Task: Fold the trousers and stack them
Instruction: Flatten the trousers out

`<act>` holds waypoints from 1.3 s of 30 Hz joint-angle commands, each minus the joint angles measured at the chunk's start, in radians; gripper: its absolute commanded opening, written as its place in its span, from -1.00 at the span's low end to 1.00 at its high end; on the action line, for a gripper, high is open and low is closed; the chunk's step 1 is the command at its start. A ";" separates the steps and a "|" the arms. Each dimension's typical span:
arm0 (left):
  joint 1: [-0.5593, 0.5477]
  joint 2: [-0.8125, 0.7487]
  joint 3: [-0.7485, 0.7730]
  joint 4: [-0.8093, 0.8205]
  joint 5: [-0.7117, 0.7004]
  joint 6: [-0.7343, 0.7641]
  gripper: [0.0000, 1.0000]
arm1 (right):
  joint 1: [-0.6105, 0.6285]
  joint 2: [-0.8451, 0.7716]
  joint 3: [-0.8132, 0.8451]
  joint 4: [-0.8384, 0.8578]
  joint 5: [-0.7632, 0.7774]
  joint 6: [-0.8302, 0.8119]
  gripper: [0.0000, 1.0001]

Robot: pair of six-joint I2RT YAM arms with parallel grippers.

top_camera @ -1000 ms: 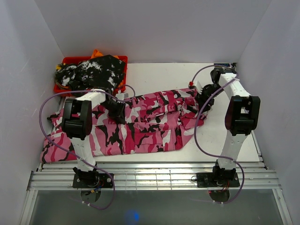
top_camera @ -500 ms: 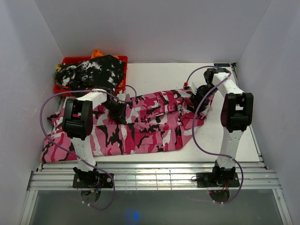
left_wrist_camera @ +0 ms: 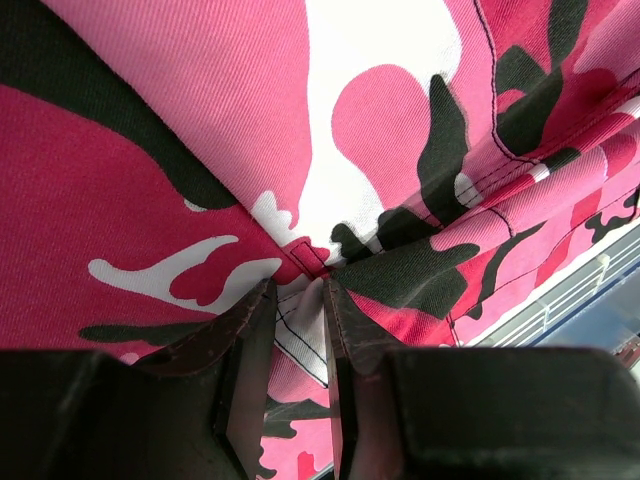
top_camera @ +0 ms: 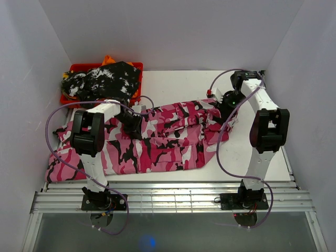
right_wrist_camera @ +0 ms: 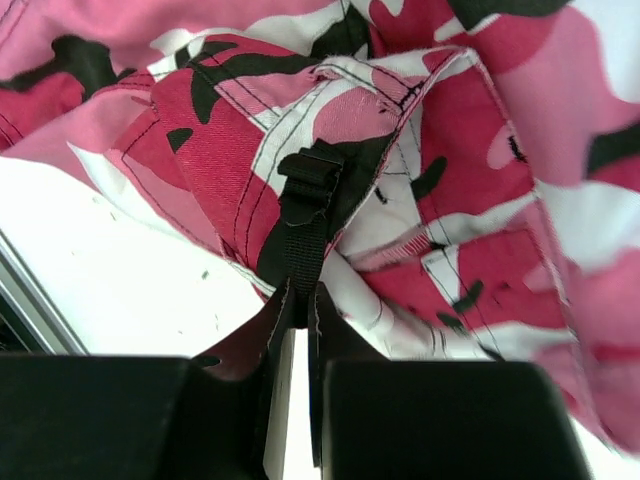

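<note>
The pink camouflage trousers (top_camera: 168, 144) lie spread lengthwise across the counter (top_camera: 178, 84). The left tool (left_wrist_camera: 298, 300) pinches a ridge of cloth near their middle. The right tool (right_wrist_camera: 298, 300) is pressed together on a black strap (right_wrist_camera: 305, 195) at their right end. For a clean fold, both grips should likely lift together and evenly, as the thin strap could slip or drag only one layer.

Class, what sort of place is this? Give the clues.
Probably a robot lab test cell: plain white walls box in a white table, two arms are bolted to a metal rail at its near edge, and pink camouflage trousers lie spread out.
</note>
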State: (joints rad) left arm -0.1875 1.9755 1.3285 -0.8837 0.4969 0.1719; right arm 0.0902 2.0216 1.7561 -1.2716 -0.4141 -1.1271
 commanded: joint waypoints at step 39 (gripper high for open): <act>-0.018 0.002 -0.052 0.009 -0.027 0.015 -0.29 | 0.396 -0.077 0.149 0.176 -0.264 0.199 -0.84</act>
State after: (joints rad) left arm -0.1921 1.9701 1.3163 -0.8791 0.4953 0.1749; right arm 0.3836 1.9297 1.8351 -1.1820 -0.5587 -1.0721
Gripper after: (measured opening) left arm 0.353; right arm 0.100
